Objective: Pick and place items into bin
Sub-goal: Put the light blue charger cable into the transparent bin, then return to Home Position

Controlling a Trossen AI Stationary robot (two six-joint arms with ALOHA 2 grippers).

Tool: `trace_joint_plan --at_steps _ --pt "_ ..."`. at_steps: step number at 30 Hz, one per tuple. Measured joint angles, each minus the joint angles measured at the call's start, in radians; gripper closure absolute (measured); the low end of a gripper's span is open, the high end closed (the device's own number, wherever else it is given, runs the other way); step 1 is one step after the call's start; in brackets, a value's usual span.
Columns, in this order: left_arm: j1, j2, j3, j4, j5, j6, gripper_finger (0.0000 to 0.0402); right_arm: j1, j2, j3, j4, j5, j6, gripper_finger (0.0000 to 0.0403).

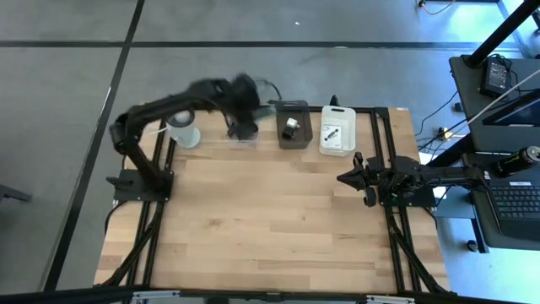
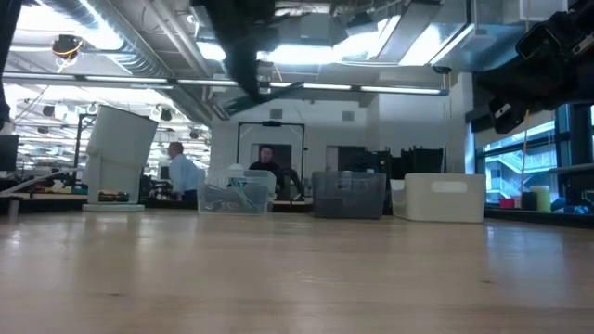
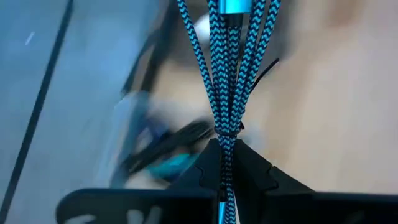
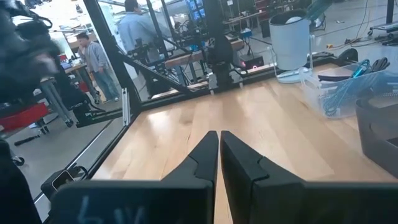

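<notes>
My left gripper (image 3: 225,148) is shut on a bundle of teal-and-black braided cord (image 3: 227,74). In the high view it hovers, blurred, over the clear bin (image 1: 242,128) at the table's far edge. That bin holds more teal cords (image 4: 348,87). A dark bin (image 1: 294,125) with small oddments and a white bin (image 1: 337,131) holding a printed card stand to its right. My right gripper (image 1: 341,179) (image 4: 219,140) is shut and empty, and waits over the table's right side. My left gripper pinches several strands of the braided cord together at one gathered spot (image 3: 226,132) between its two fingers. The strands fan out away from the fingertips, and one ends in a teal metal plug (image 3: 233,7). The cord's far ends run out of the picture.
A white cylinder container (image 1: 183,127) stands left of the clear bin, close to the left arm. The three bins (image 2: 348,195) line the far edge. Bare wooden tabletop (image 1: 261,211) stretches across the middle and near side. People stand in the room behind the table.
</notes>
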Motion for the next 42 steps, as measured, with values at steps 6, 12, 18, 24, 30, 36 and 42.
trace_joint_plan --at_steps 6,12,18,24,30,36,42 --pt "0.218 -0.008 -0.041 -0.044 0.042 -0.235 0.039 0.0 0.0 0.0 0.0 0.0 -0.001 0.0379" --pt "0.283 0.027 -0.197 0.092 0.157 -0.431 0.039 0.0 0.0 0.0 0.0 0.0 -0.001 0.0379" --pt "0.266 0.094 -0.241 0.135 0.184 -0.522 0.039 0.0 0.0 0.0 0.0 0.0 0.0 0.0379" --pt "0.259 0.144 -0.241 0.176 0.197 -0.593 0.0376 0.0 0.0 0.0 0.001 0.0 0.001 0.0379" --pt "0.263 0.16 -0.241 0.147 0.203 -0.601 0.0331 0.0 0.0 0.0 0.001 0.0 0.0 0.0379" --pt "0.263 0.16 -0.213 0.119 0.199 -0.584 0.0297 0.0 0.0 0.0 0.001 0.0 0.0 0.0379" --pt "0.263 0.12 -0.119 0.073 0.195 -0.546 0.0288 0.0 0.0 0.0 0.0 0.0 -0.001 0.038"
